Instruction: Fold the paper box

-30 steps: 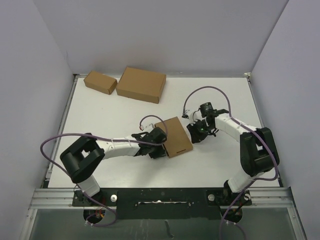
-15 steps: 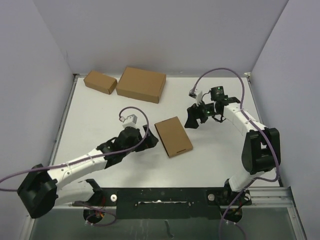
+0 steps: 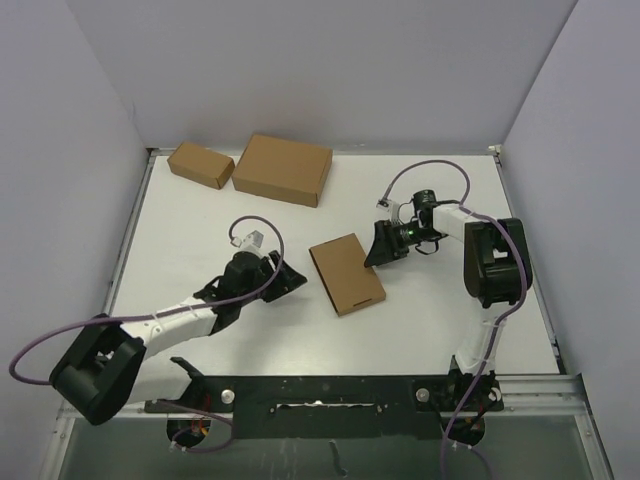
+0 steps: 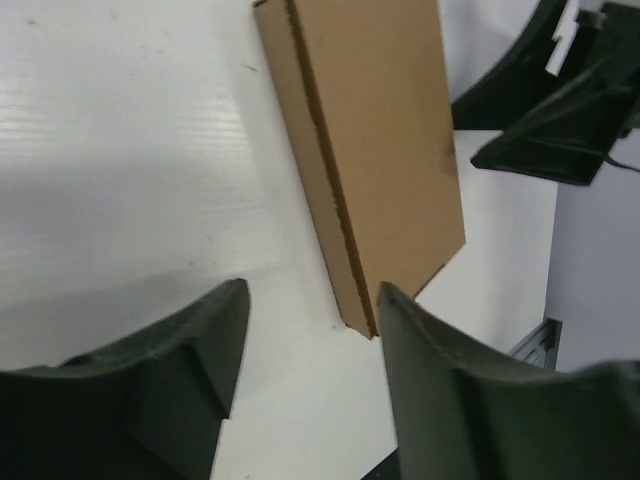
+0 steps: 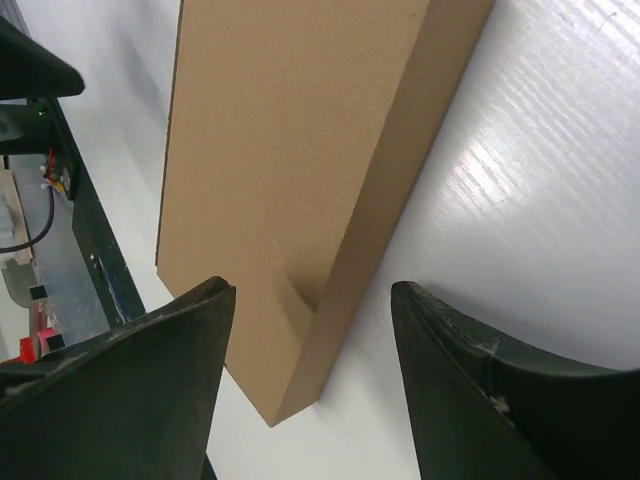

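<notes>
Our left gripper [image 3: 290, 280] and right gripper [image 3: 375, 252] stand open and empty beside the paper box [image 3: 347, 273]; we should withdraw straight, without nudging it.

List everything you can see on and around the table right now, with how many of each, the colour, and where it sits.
paper box: one, plain brown, closed and flat on the table's middle, between the two grippers
larger box: one, brown, back edge, left of centre
small box: one, brown, back left, beside the larger box
table: one, white, walled on three sides
cables: two, purple, one looping along each arm
left gripper: one, black, open, just left of the paper box, holding nothing
right gripper: one, black, open, at the paper box's right edge, holding nothing
</notes>
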Robot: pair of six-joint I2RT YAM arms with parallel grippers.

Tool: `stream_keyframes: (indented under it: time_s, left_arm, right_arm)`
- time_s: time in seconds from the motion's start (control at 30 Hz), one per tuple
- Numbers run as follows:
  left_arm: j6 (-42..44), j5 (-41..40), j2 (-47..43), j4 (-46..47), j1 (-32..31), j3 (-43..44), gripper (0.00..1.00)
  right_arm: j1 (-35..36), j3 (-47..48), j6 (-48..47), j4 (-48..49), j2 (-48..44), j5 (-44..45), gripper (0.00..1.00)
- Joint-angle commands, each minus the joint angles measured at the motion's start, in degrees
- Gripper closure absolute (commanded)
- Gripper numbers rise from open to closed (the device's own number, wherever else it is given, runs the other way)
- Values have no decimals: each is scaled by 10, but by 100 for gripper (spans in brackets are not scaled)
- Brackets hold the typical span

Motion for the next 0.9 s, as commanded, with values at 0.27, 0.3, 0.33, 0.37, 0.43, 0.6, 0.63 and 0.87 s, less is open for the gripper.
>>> stream_keyframes:
  time_s: [0.27,0.3,0.33,0.37,0.43,0.6,0.63,0.87]
  left_arm:
    - [45,101,214,-32,115,175,81]
    - [56,101,239,-51,115,196,82]
    - [72,94,267,-80,116,232,84]
    - [79,93,282,-91,117,244,86]
    - [85,87,303,-105,118,257,87]
    - [90,77,323,-120,119,270,92]
    - [90,77,328,-124,118,276,93]
    - [72,71,367,-179,114,336,100]
  right_arm:
    - [2,18,36,13,7,-35,38]
    - [2,19,37,13,10,-37,39]
    - [2,25,36,10,14,-40,40]
    - [2,31,35,7,14,-40,41]
    - [-2,46,29,0,11,-35,43]
    - [-5,97,2,0,-7,56,63]
    - [0,109,-6,-3,-5,82,71]
    - [71,180,-52,-14,44,274,100]
